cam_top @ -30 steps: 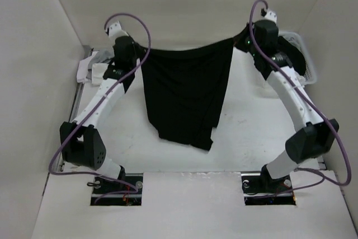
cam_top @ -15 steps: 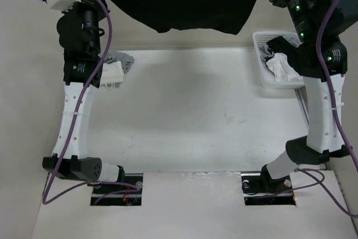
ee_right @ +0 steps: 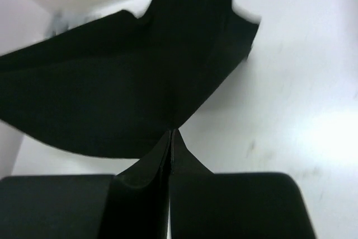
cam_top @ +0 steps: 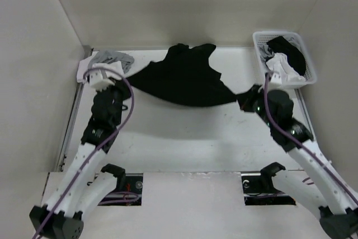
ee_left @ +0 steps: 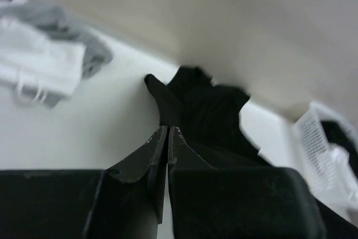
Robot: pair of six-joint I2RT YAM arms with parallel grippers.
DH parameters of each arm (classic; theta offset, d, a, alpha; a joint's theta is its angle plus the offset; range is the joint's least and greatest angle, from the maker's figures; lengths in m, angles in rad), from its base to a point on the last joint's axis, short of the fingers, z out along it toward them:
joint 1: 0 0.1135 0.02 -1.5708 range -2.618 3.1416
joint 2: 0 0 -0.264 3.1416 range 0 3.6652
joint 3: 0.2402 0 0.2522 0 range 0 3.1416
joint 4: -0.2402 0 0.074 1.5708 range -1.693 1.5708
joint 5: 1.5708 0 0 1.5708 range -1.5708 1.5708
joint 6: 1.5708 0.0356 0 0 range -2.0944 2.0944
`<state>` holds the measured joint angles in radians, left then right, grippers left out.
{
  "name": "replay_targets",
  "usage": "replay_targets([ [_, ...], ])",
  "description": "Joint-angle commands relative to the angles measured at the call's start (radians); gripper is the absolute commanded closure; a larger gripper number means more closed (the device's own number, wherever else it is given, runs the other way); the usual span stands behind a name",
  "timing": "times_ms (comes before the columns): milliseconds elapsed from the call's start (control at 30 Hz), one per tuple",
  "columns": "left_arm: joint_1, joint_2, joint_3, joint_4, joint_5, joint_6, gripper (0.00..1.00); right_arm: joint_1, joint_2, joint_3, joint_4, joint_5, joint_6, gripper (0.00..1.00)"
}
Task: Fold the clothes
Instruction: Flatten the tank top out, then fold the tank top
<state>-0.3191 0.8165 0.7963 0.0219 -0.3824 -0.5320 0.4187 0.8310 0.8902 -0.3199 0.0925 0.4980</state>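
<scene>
The clothes, one plain black shirt (cam_top: pixel 187 79), hang stretched between my two grippers, and its far end lies crumpled on the table near the back wall. My left gripper (cam_top: pixel 127 79) is shut on the shirt's left edge, seen in the left wrist view as closed fingertips (ee_left: pixel 169 129) pinching black fabric (ee_left: pixel 210 113). My right gripper (cam_top: pixel 241 99) is shut on the right corner. In the right wrist view the fabric (ee_right: pixel 123 88) fans out from the closed jaws of that gripper (ee_right: pixel 172 132). The middle of the shirt sags low over the white table.
A white basket (cam_top: pixel 258 48) holding a black-and-white bundle (cam_top: pixel 286 60) stands at the back right. A small white cloth (ee_left: pixel 39 68) and a grey garment (cam_top: pixel 113 58) lie at the back left, beside my left wrist. Walls enclose the table on three sides.
Both arms have dropped from their high raised pose and drawn back toward the near edge. The shirt came down with them; its far end now rests on the table.
</scene>
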Motion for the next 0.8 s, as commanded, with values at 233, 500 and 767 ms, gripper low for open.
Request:
replay_targets([
  [233, -0.105, -0.620, -0.261, -0.670, -0.144, -0.268, 0.99, 0.558, -0.482, -0.467, -0.184, 0.168, 0.457, 1.00],
  [500, -0.200, -0.496, -0.181, -0.553, -0.250, -0.291, 1.00, 0.891, -0.324, -0.248, -0.305, 0.556, 0.495, 1.00],
  [767, -0.085, 0.075, 0.006, 0.071, -0.236, -0.112, 0.99, 0.108, 0.107, -0.074, 0.210, 0.074, 0.119, 1.00],
])
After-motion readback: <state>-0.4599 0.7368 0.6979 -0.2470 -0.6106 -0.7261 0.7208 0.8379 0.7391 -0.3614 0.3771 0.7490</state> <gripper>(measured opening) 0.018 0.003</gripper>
